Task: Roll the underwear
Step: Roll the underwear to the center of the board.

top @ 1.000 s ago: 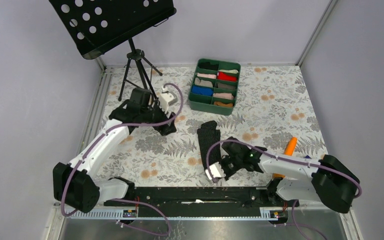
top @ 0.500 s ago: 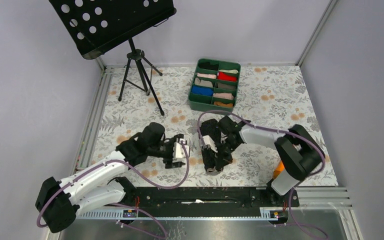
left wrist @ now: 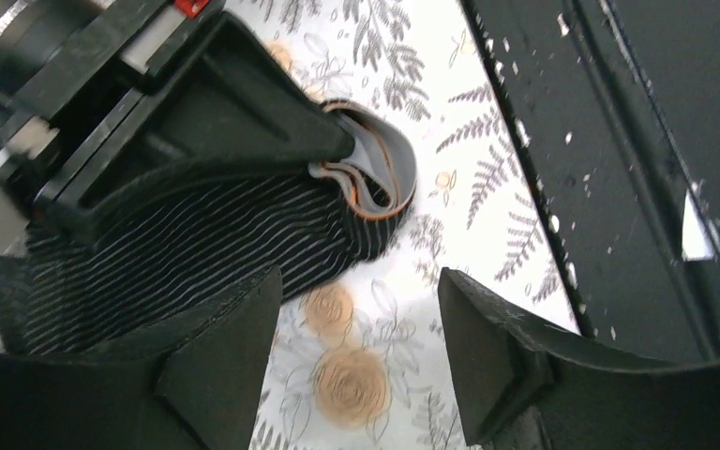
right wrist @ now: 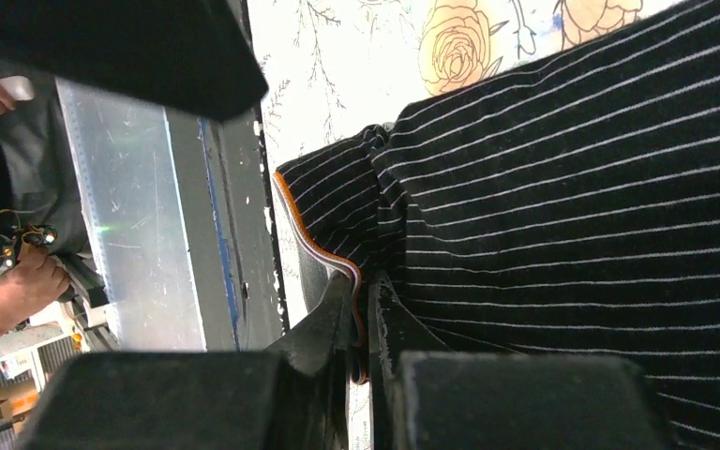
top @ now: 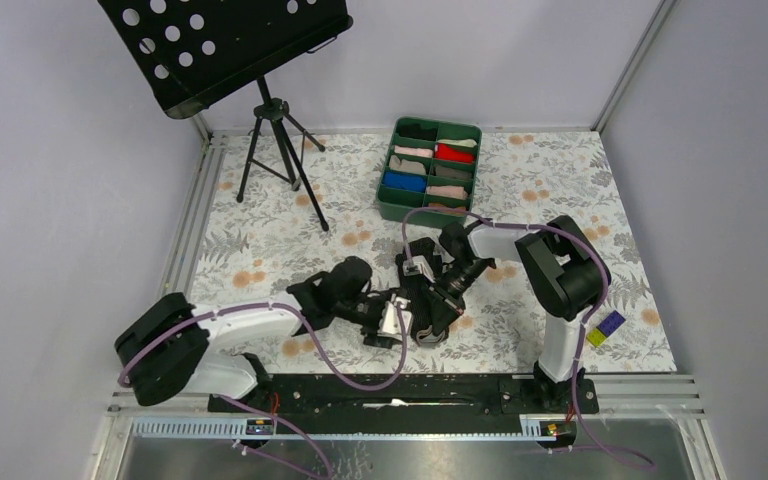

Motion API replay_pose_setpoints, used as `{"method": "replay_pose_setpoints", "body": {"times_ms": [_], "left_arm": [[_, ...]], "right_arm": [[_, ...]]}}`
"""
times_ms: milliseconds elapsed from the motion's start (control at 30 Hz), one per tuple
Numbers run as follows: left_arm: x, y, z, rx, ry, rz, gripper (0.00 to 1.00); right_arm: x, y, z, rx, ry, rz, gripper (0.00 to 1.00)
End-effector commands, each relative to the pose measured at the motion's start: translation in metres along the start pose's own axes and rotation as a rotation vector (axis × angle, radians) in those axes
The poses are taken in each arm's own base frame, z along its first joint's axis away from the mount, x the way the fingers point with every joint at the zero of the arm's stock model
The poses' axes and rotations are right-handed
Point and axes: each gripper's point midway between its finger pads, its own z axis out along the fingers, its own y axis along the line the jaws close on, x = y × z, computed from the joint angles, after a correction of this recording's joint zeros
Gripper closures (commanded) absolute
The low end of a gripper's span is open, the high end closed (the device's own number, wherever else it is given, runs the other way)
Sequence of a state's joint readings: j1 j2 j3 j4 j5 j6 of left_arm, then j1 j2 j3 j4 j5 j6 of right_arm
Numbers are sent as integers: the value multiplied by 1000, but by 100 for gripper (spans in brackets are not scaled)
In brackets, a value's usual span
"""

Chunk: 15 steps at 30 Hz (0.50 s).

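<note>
Underwear (left wrist: 197,248) flat on the floral surface (top: 560,190), a long striped strip near the front, between the two grippers. Right gripper (right wrist: 361,323) clenched on the waistband (left wrist: 375,173) — orange-edged hem pinched between the jaws, the band curled up off the surface into a first loop at the end nearest the rail (left wrist: 619,141). Left gripper (left wrist: 356,300) released, jaws wide apart, hanging just beside that curled end over bare surface, touching nothing.

Judged as the start of the roll: first turn begun, the rest of the strip unrolled.

To do it well: turn the pinched band over onto the fabric and away from the rail, low and slow, in line with the strip, not across it. Hold the pinch firm; soft knit, likely to slip out or spring flat on a loose grip. Bring the left jaws in to press down and steady the body of the strip just ahead of the roll, without knocking the right gripper, very close by. Roll tight from the first turn; a slack core likely to sag and unwind. Watch for skew — a crooked first turn likely to give a cone, not a cylinder. Avoid dragging the whole garment along the surface instead of rolling it; light downward pressure from the left side the probable cure.
</note>
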<state>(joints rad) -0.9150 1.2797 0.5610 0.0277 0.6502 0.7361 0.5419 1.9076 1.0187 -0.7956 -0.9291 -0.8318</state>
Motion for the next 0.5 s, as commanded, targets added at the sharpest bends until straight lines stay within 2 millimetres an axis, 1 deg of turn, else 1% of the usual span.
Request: {"method": "replay_pose_setpoints", "body": {"times_ms": [0,100,233,300,367,467], "left_arm": [[-28,-1,21,14,-136,7,31],[-24,-5,33,28,-128,-29,32],[-27,-13,49,47,-144,-72,34],[-23,-8,58,8,-127,-84,35],[-13,-2,68,-25,-92,-97,37],[-6,6,77,-62,-52,-100,40]], "right_arm": [[12,-13,-4,49,64,11,100],[12,-14,-4,50,67,15,100],[13,-15,-3,52,70,19,100],[13,-15,-4,53,69,18,100],[13,-15,-4,53,69,17,100],[13,-15,-4,53,68,15,100]]}}
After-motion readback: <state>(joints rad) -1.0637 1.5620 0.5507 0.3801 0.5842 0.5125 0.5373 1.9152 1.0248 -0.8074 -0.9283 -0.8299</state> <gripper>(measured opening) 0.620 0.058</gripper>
